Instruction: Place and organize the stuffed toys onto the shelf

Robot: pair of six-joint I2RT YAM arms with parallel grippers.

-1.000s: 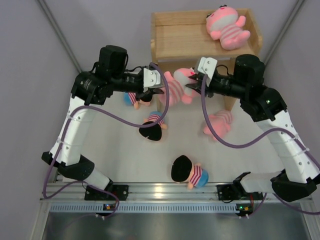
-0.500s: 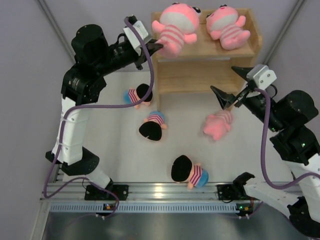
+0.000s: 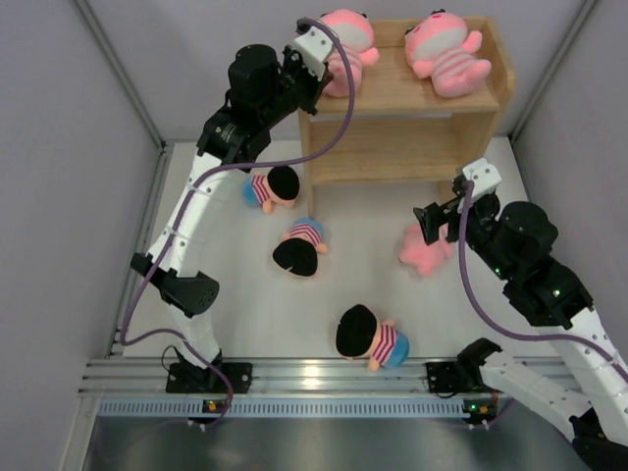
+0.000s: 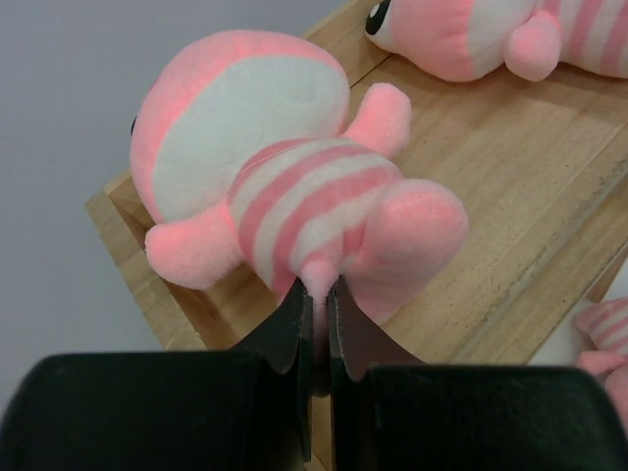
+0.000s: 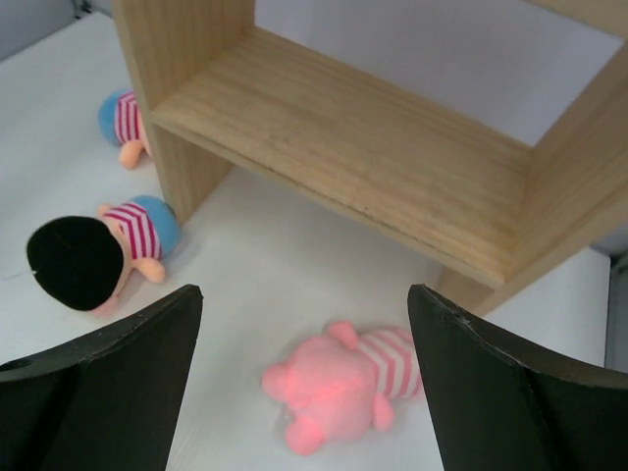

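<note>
Pink striped plush toy point(image 4: 285, 186), soft, light and squashy, is pinched by a bottom fold in the clamped left gripper point(image 4: 316, 294), just ahead on the light wooden shelf point(image 4: 510, 196) top. Its body is judged the surer hold. The right gripper point(image 5: 304, 299) is spread wide.

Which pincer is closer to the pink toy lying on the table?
Right. The right pincer hovers open over the pink toy; the left pincer is at the shelf top, shut on another pink toy.
</note>
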